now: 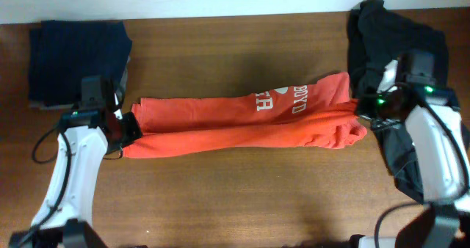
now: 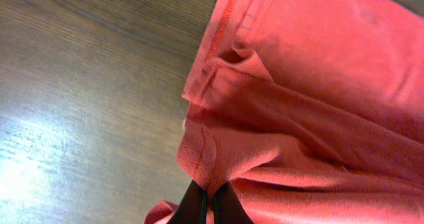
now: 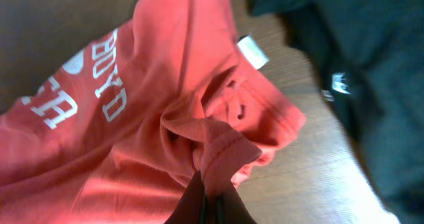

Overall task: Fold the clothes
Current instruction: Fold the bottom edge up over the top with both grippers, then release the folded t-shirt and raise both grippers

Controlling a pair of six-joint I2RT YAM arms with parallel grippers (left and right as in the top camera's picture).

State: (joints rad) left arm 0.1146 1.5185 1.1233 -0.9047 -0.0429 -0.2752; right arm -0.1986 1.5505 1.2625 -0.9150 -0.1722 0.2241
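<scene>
Brown wooden counter [image 1: 242,204], and the orange shirt [image 1: 235,123] lies in a long folded band across mid-frame. At its left end the left tool [image 1: 127,129] pinches the fabric; the right tool [image 1: 360,112] clamps the right end. Black clothes [image 1: 396,35] heaped upper right, navy pile [image 1: 77,57] upper left.

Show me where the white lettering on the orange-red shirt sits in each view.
Overhead: white lettering right of centre, on the upper fold of the orange-red shirt.
Left wrist: not in it; only plain shirt cloth.
Right wrist: upper left.
Shared landmark: the brown wooden table.
</scene>
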